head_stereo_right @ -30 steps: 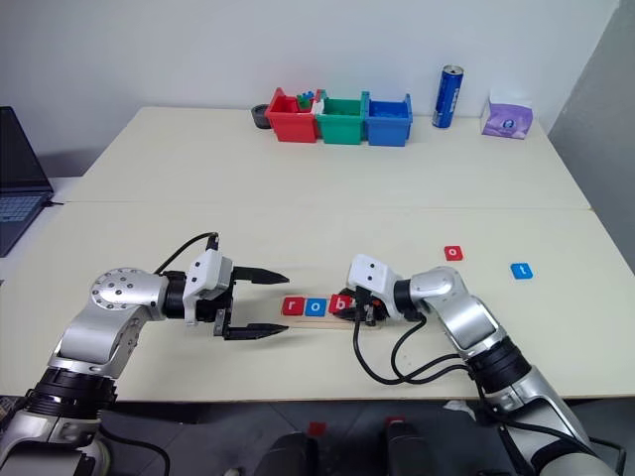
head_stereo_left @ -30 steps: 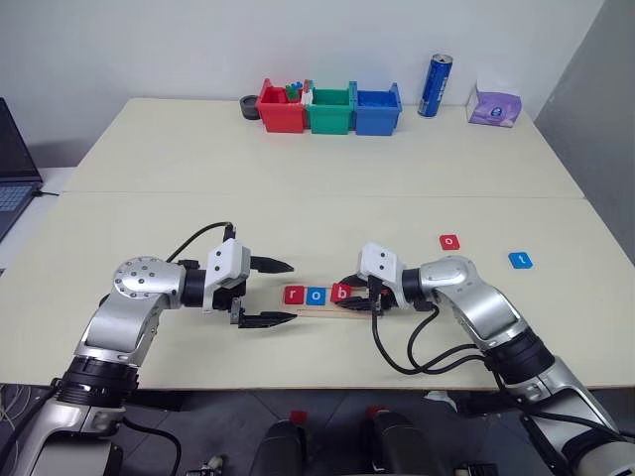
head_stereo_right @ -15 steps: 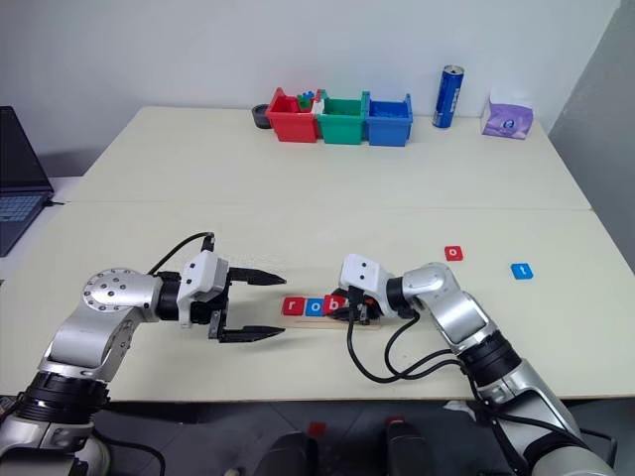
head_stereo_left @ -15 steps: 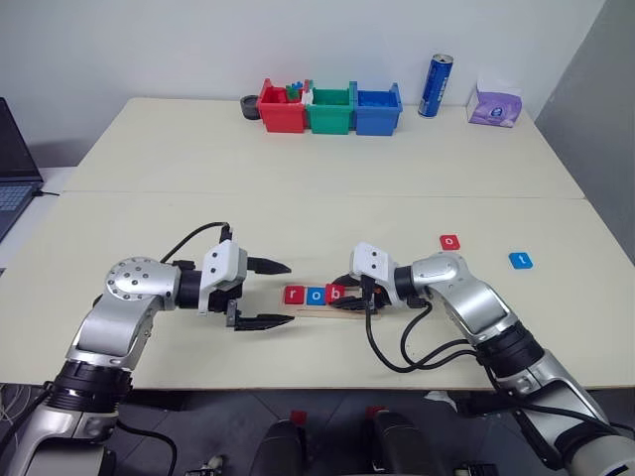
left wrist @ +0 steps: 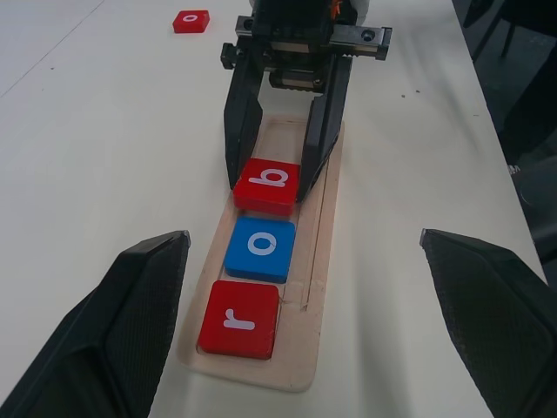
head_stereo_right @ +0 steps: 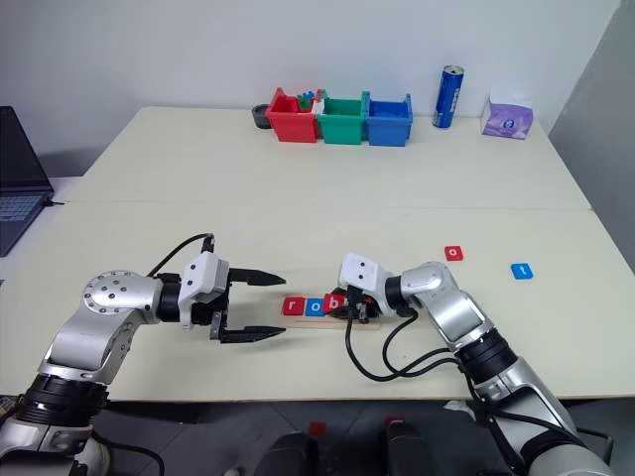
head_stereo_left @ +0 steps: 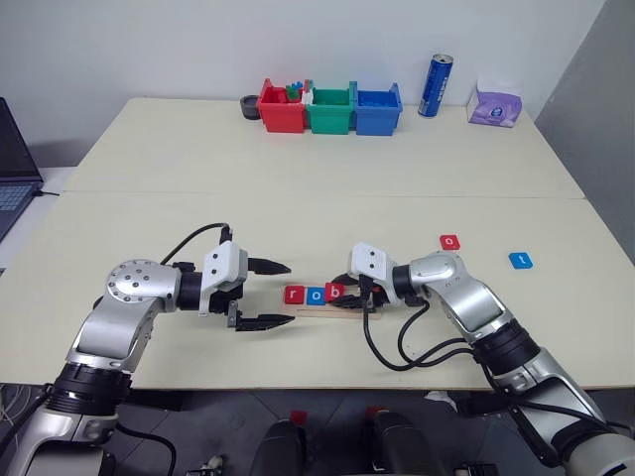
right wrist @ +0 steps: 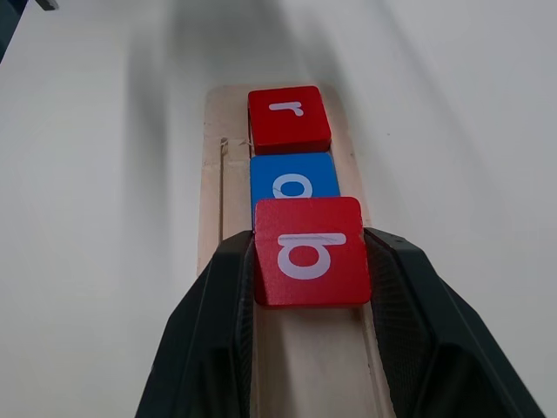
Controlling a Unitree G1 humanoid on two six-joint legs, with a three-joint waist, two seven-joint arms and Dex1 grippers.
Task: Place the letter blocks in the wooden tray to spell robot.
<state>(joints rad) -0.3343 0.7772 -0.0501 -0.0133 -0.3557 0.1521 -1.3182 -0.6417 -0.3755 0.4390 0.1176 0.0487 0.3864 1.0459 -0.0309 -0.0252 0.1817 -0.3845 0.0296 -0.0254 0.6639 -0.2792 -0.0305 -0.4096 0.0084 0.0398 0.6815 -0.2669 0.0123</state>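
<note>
The wooden tray [head_stereo_left: 332, 308] lies near the table's front edge. A red r block [left wrist: 239, 318] and a blue o block [left wrist: 261, 248] sit side by side at its left end. My right gripper [right wrist: 311, 239] is shut on a red b block [head_stereo_left: 336, 292], held over the tray right beside the blue o, its edge meeting or slightly overlapping it. My left gripper [head_stereo_left: 290, 293] stands open just left of the tray, nothing between its fingers. A second red o block [head_stereo_left: 449, 241] and a blue t block [head_stereo_left: 520, 260] lie loose on the table to the right.
At the table's far edge stand red [head_stereo_left: 281, 109], green [head_stereo_left: 329, 110] and blue [head_stereo_left: 377, 110] plastic bins, a blue can [head_stereo_left: 436, 86] and a tissue pack [head_stereo_left: 495, 104]. A laptop [head_stereo_left: 12, 164] sits at the far left. A seam crosses the table between the bins and the tray.
My right gripper has edged a little to the left with the b block, closing the gap to the blue o. The left gripper has stayed where it was, still open.
</note>
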